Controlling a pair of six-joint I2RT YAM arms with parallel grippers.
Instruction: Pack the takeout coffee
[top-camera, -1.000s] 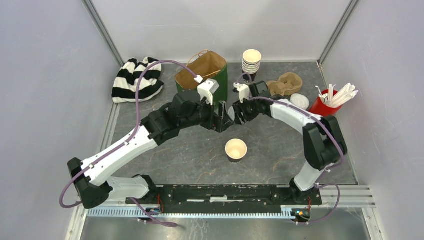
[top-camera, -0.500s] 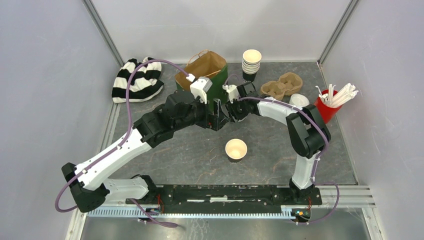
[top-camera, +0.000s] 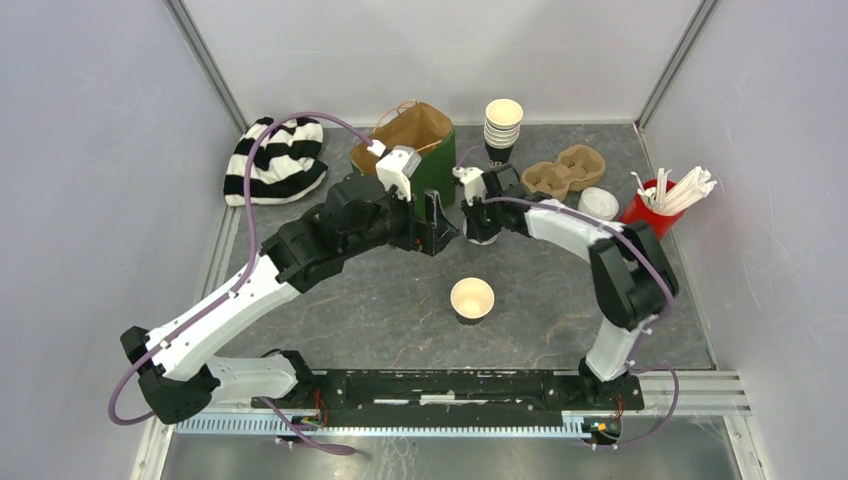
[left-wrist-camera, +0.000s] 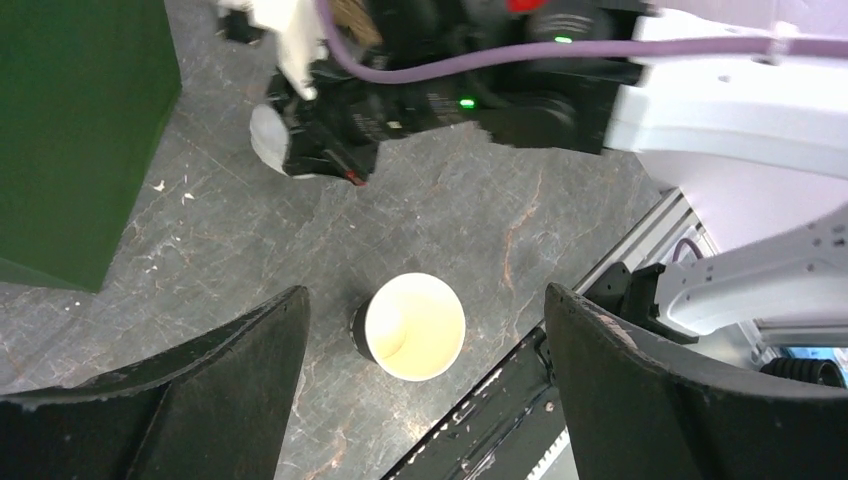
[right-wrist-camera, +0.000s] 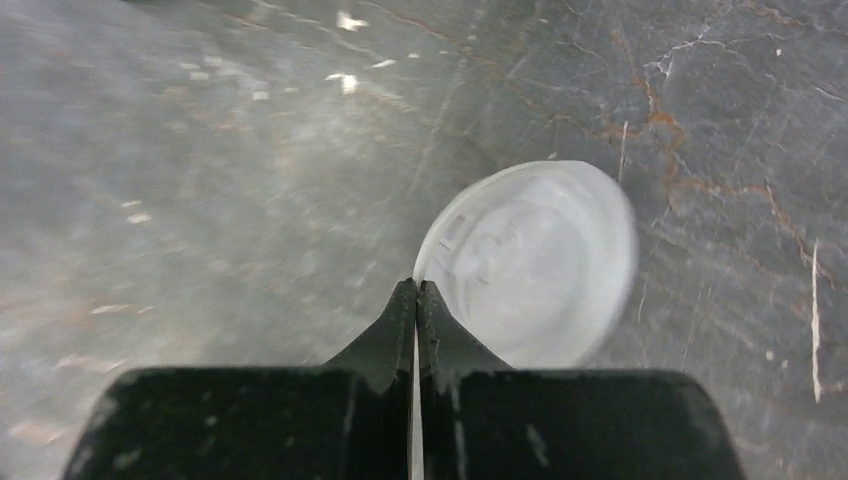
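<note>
Lidding step: my right hand (right-wrist-camera: 417, 290) is clamped on a white lid (right-wrist-camera: 535, 265) by its rim, mid-worktop (top-camera: 560, 300). My left hand (left-wrist-camera: 420, 300) hangs spread high up, just beyond the open cup (top-camera: 472, 300). Next, I'd level the lid over it.

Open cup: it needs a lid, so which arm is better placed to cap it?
Right: its jaws are shut on the white lid, just beyond the open cup; left jaws stand open, empty.

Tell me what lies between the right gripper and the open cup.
Only bare tabletop lies between the right gripper, shut on a white lid, and the open cup. The left wrist view shows it; the top view agrees.
</note>
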